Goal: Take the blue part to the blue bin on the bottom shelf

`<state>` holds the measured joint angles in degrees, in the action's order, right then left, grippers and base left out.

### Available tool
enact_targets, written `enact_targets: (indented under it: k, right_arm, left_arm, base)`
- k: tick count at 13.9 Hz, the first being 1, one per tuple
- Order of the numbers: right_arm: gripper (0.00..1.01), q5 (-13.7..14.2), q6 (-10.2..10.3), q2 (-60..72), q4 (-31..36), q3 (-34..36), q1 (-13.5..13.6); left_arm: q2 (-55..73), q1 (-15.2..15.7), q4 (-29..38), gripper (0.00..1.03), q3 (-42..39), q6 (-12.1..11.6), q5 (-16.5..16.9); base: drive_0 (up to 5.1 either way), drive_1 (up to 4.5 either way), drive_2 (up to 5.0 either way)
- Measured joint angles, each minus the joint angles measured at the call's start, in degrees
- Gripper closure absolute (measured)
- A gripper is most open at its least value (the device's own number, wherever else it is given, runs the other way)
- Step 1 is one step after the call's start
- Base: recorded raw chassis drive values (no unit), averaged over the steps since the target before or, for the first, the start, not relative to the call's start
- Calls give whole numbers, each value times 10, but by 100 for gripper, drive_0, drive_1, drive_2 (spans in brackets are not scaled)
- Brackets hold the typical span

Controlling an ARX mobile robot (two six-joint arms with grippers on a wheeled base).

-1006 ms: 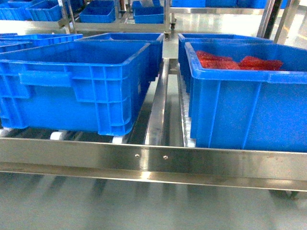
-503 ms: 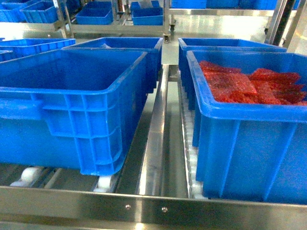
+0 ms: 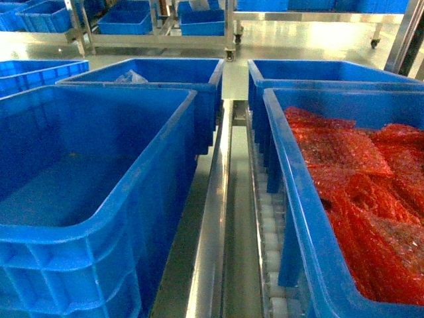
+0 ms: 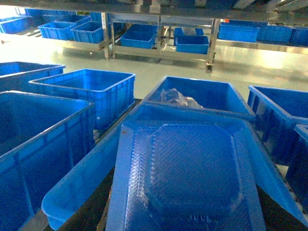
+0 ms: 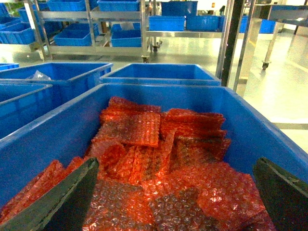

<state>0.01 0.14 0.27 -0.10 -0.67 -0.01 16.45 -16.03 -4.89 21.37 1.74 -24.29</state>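
While the right gripper (image 5: pixel 175 192) hangs wide open over the red bubble-wrap bags (image 5: pixel 159 159), the left one holds the blue part. Its camera overlooks a blue tray (image 4: pixel 185 178), the part.

Saw only the inner faces of two dark fingers (image 5: pixel 53 202) at the right wrist view's bottom corners, tips and gripper body cut off by the frame. Could not make out the left gripper at all behind the blue tray (image 4: pixel 185 175) filling the left wrist view, its lower edge cropped. Lost the near ends of the empty bin (image 3: pixel 86 199) and the bin of red bubble-wrap bags (image 3: pixel 358 192) below the head view; could not identify the clear bag (image 3: pixel 130 77) in the far bin.
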Motion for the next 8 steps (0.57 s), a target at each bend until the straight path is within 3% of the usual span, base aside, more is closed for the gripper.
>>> enact_targets:
  k: [1,8]
  right_arm:
    - [3,0,0,0,-2,0,0]
    - [3,0,0,0,-2,0,0]
  left_arm:
    - [-2,0,1,60,0,0,0]
    - [-4,0,2,60,0,0,0]
  base:
    - [-5,403,-412]
    - [0,0,0]
